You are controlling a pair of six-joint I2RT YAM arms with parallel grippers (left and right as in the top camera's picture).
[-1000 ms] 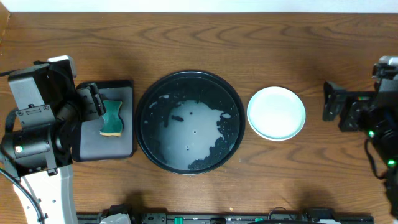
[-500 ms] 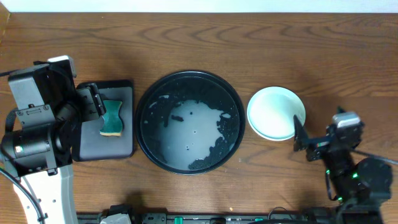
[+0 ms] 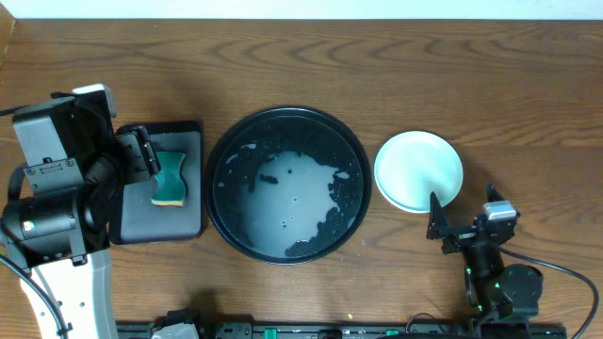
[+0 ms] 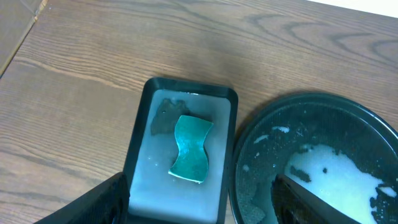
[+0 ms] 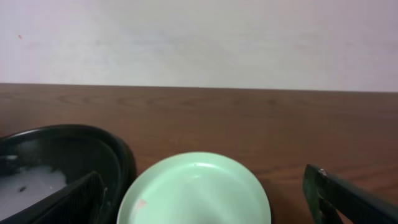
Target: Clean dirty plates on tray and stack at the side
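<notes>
The plates (image 3: 418, 170) sit stacked just right of the round tray (image 3: 316, 132), which holds only foamy water (image 3: 292, 202). We judge them light, stiff plastic, likely wet and slippery, best pinched at the raised rim. The right gripper (image 5: 203, 186) and the left gripper (image 4: 199, 190) both stand spread and empty.

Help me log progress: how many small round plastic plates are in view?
1: a pale mint round plastic plate sits on the wooden table right of the large round black tray; none lie in it. Others may hide stacked beneath.
</notes>
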